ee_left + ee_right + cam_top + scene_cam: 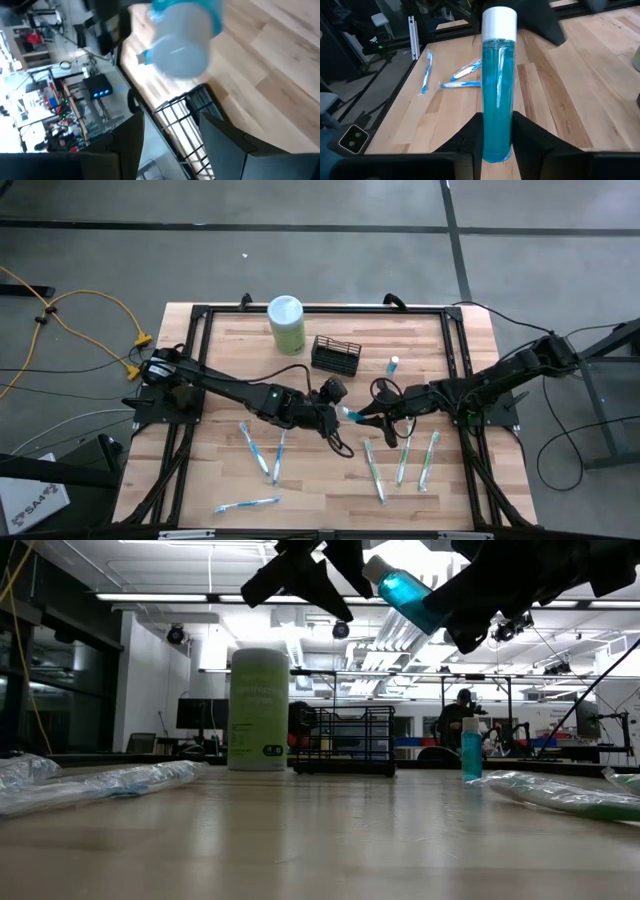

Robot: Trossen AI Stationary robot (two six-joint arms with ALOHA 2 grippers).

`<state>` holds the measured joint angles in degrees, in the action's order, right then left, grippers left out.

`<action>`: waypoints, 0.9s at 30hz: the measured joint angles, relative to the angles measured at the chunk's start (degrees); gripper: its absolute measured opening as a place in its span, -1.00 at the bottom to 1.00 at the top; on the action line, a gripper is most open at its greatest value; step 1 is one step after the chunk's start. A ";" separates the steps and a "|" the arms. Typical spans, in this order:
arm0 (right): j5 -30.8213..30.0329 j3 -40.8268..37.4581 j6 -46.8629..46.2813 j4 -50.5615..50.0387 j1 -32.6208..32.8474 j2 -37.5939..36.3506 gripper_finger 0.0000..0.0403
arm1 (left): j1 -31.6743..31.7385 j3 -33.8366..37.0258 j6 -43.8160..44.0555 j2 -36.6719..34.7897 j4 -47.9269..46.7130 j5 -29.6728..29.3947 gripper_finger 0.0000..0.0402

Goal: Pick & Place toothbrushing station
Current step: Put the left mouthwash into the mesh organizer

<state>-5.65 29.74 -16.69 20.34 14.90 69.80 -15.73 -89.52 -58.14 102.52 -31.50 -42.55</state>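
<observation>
the light, stiff wire-mesh toothbrushing station (336,355) suits a rim grasp; right end effector (496,145) grips a blue bottle (497,85), left end effector (335,412) open.

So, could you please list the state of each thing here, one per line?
Blue bottle: capped, held above the table by the right pincer.
Left pincer: open, empty.
Wire basket: upright, looks empty.
Green canister: upright, lid on.
Small bottle: upright.
Toothbrushes: lying flat, wrapped.
</observation>
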 joint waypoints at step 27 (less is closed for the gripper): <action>-0.39 -0.02 6.87 9.25 -0.03 -0.02 -0.62 | -0.57 0.00 35.00 -8.54 -4.48 7.70 -0.10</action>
<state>-6.03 29.71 -9.81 29.59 14.87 69.78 -16.29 -89.52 -23.14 93.97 -35.98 -34.84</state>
